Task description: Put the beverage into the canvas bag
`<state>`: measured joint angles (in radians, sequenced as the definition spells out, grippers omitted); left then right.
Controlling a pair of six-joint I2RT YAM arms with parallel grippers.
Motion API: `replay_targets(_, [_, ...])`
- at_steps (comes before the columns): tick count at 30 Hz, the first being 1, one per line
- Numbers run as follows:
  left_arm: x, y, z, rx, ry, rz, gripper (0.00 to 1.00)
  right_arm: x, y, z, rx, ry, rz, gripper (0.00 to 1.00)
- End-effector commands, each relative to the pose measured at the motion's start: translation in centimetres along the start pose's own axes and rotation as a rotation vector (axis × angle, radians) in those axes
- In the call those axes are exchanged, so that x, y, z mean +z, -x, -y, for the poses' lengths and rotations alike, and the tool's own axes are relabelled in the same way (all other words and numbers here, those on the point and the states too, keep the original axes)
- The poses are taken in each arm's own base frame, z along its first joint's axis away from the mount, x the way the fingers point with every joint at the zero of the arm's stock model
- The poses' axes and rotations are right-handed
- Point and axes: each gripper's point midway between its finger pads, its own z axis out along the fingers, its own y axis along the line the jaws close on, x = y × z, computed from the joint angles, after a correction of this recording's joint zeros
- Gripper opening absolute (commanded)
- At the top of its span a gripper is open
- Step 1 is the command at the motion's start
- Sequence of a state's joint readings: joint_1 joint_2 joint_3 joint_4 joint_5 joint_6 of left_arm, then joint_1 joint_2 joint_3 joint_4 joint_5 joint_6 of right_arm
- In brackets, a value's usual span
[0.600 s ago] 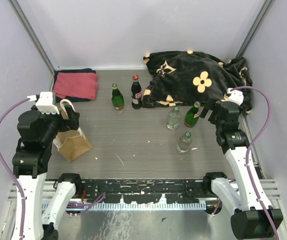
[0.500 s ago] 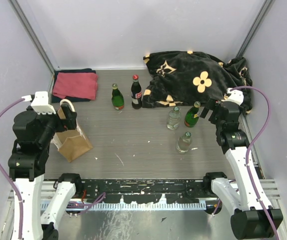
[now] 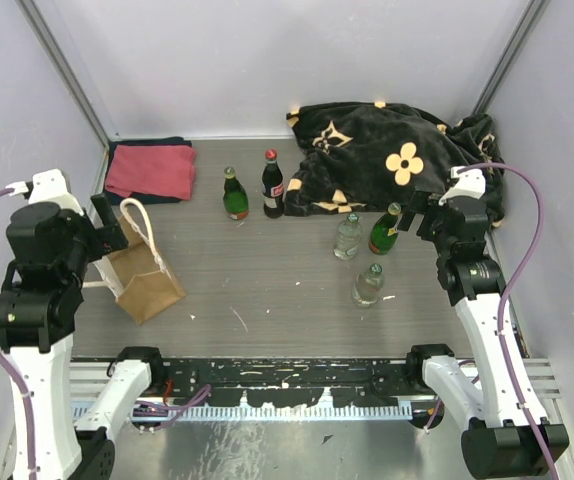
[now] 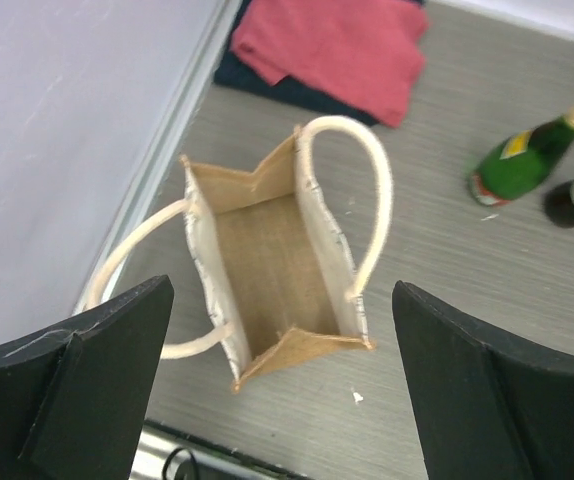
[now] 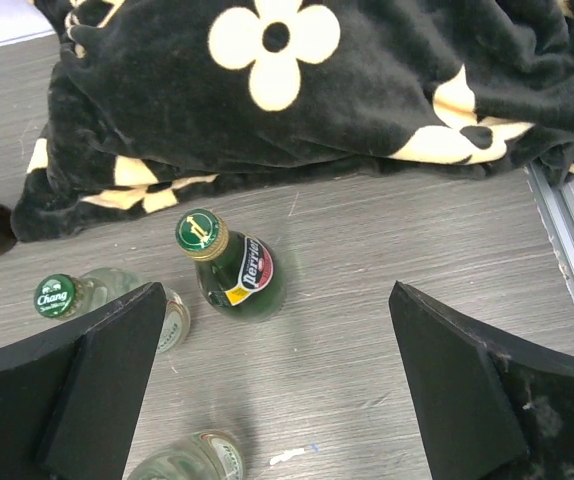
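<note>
The tan canvas bag (image 3: 147,278) stands upright at the left with its mouth open and nothing inside; one cream handle (image 3: 139,216) arches above it. My left gripper (image 3: 108,233) hovers open just left of and above the bag (image 4: 267,265), its jaws wide either side of the mouth (image 4: 281,290). Several beverage bottles stand on the table. A green Perrier bottle (image 3: 386,230) (image 5: 233,270) stands just left of my open right gripper (image 3: 423,220) (image 5: 277,292), which holds nothing. Two clear bottles (image 3: 347,237) (image 3: 368,285) stand nearby.
A green bottle (image 3: 234,195) and a dark cola bottle (image 3: 272,185) stand at the back centre. A folded red towel (image 3: 152,170) lies back left on a dark cloth. A black flowered blanket (image 3: 397,155) fills the back right. Walls close in on both sides.
My left arm has drawn back to the left, away from above the bag, uncovering its handle. The right gripper has shifted slightly toward the back.
</note>
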<state>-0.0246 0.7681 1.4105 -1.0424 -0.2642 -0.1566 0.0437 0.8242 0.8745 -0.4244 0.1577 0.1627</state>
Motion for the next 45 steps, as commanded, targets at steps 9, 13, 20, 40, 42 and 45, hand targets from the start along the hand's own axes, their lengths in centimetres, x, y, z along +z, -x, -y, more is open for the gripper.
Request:
replay_targets(9, [5.1, -7.3, -5.1, -0.176, 0.373, -0.375, 0.98, -1.2, 2.1, -1.6, 0.020, 0.086, 0.038, 1.00])
replay_targets(13, [6.9, -10.1, -6.4, -0.251, 0.416, -0.507, 0.99, -1.4, 2.1, -1.7, 0.003, 0.097, 0.038, 1.00])
replay_targets(20, [9.6, -11.6, -6.5, -0.265, 0.368, -0.545, 0.97, -1.9, 2.6, -1.8, -0.016, 0.104, 0.038, 1.00])
replay_targets(40, [15.6, -17.5, -6.1, -0.239, 0.317, -0.701, 0.67, -3.1, 2.5, -1.0, -0.013, 0.072, 0.030, 1.00])
replay_targets(42, [15.6, -18.1, -6.1, -0.233, 0.313, -0.715, 0.56, -3.2, 2.5, -0.9, -0.012, 0.068, 0.029, 1.00])
replay_targets(45, [15.6, -18.6, -6.0, -0.224, 0.302, -0.731, 0.37, -3.4, 2.4, -0.9, -0.013, 0.068, 0.027, 1.00])
